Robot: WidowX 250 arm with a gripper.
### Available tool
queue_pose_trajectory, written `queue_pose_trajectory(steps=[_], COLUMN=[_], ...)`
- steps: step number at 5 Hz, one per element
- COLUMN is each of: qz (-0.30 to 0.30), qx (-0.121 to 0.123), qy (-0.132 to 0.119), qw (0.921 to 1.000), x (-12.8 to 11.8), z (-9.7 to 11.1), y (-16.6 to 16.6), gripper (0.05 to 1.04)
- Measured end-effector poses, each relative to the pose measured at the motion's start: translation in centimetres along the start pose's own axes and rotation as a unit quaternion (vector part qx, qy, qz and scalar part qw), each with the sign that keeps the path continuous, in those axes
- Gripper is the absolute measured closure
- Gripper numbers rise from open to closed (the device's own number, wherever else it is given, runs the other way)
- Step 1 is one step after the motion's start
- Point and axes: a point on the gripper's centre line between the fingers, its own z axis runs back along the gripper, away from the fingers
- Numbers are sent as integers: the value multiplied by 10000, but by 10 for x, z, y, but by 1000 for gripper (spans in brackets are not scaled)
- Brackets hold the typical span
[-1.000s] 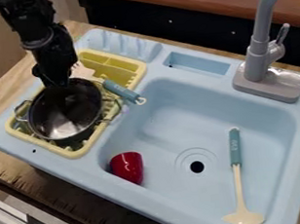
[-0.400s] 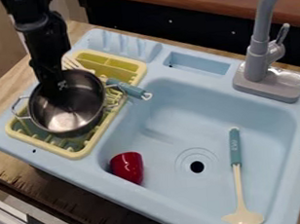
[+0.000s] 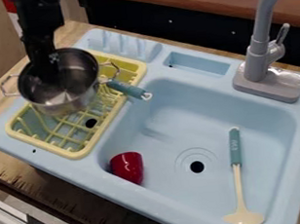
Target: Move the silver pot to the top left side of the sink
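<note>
The black gripper (image 3: 47, 68) is at the upper left, reaching down at the back rim of the silver pot (image 3: 72, 86) and shut on it. The pot is tilted with its open top facing the camera, over the back part of the yellow dish rack (image 3: 81, 151). Its bottom seems raised off the rack, and one wire handle sticks out on each side. The rack stands on the left side of the light blue sink (image 3: 178, 107).
A teal-handled utensil (image 3: 128, 90) lies across the rack's right edge, beside the pot. In the basin are a red cup (image 3: 127, 168) and a cream spatula with a teal handle (image 3: 235, 149). A grey faucet (image 3: 258, 61) stands at the back right.
The pot has moved up the view, toward the back of the rack, together with the gripper, uncovering the rack's front slats. The teal-handled utensil has shifted slightly to the right.
</note>
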Motion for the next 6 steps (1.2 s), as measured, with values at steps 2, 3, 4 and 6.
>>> queue_pose_trajectory(steps=[2, 3, 4, 6], qz=[1283, 2097, 2727, 3105], qx=[-279, -425, -613, -716], qy=[-527, -866, -849, -947], qw=[9899, 9730, 9564, 9431], x=[38, 66, 90, 119], z=[29, 31, 24, 11], y=[-12, -26, -41, -70], gripper=[1025, 1025, 1025, 1025])
